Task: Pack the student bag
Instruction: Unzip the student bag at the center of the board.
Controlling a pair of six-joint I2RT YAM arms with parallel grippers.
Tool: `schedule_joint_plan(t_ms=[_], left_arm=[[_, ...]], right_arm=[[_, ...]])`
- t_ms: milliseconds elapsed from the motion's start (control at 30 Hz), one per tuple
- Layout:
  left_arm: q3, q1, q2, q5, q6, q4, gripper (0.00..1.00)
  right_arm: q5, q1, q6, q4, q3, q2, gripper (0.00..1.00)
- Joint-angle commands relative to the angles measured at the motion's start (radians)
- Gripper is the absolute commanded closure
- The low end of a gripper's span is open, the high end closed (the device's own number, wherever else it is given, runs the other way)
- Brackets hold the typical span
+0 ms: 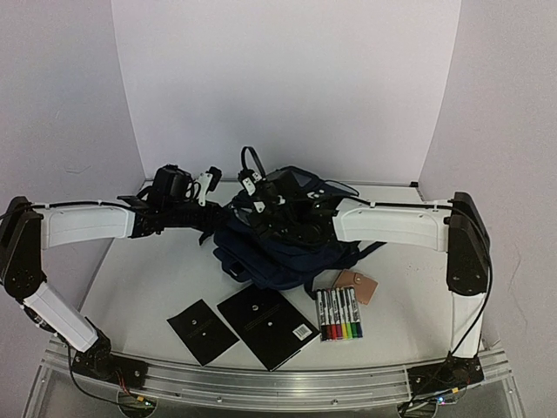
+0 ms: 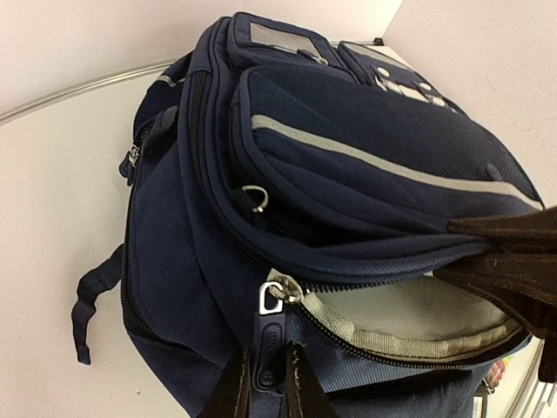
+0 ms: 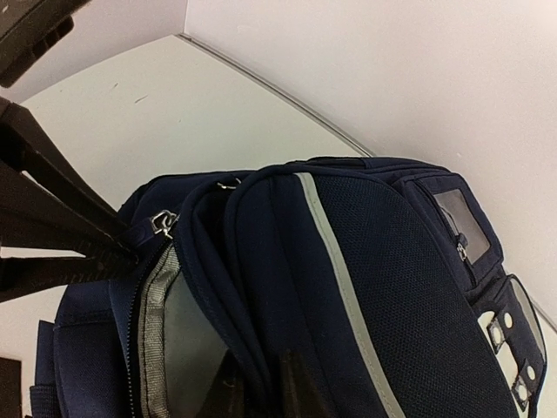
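The student bag (image 1: 278,248) lies at the back middle of the tabletop (image 1: 139,287), between the two arms. Its main compartment is partly unzipped, so the grey lining (image 2: 409,313) shows. The left tool (image 2: 267,366) is pinched nearly closed on the navy zipper pull (image 2: 269,338) at one end of the opening, which anchors the lower edge. The right tool (image 3: 261,383) is clamped tight on the student bag's upper flap at the other end. Holding the two edges apart looks meant to make the mouth gape for loading. The marker set (image 1: 339,313), two black notebooks (image 1: 268,326) and a tan leather pouch (image 1: 359,285) lie nearer the front, outside the bag, so packing seems not yet begun. With both tools occupied, one will probably have to let go to fetch an item.
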Motion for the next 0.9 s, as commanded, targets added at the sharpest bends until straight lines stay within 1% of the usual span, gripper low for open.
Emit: schedule_joint_plan(t_ms=[0, 200, 333, 400, 567, 867], left_arm=[[0.079, 0.047, 0.024, -0.043, -0.018, -0.014, 1.0], [0.154, 0.139, 0.108, 0.0, -0.04, -0.009, 1.0], [0.232, 0.15, 0.192, 0.088, 0.016, -0.008, 1.0], [0.286, 0.155, 0.254, 0.093, 0.039, -0.031, 1.0], [0.423, 0.176, 0.397, 0.11, 0.063, -0.058, 1.0], [0.624, 0.19, 0.577, 0.159, 0.05, 0.014, 1.0]], right_arm=[[-0.01, -0.014, -0.011, 0.04, -0.094, -0.135, 1.0], [-0.112, -0.014, -0.037, 0.115, -0.242, -0.285, 1.0], [-0.184, -0.013, -0.044, 0.125, -0.291, -0.344, 1.0], [-0.202, -0.013, -0.045, 0.125, -0.305, -0.365, 1.0], [-0.201, -0.013, -0.048, 0.162, -0.328, -0.4, 1.0], [-0.215, -0.013, -0.022, 0.199, -0.337, -0.415, 1.0]])
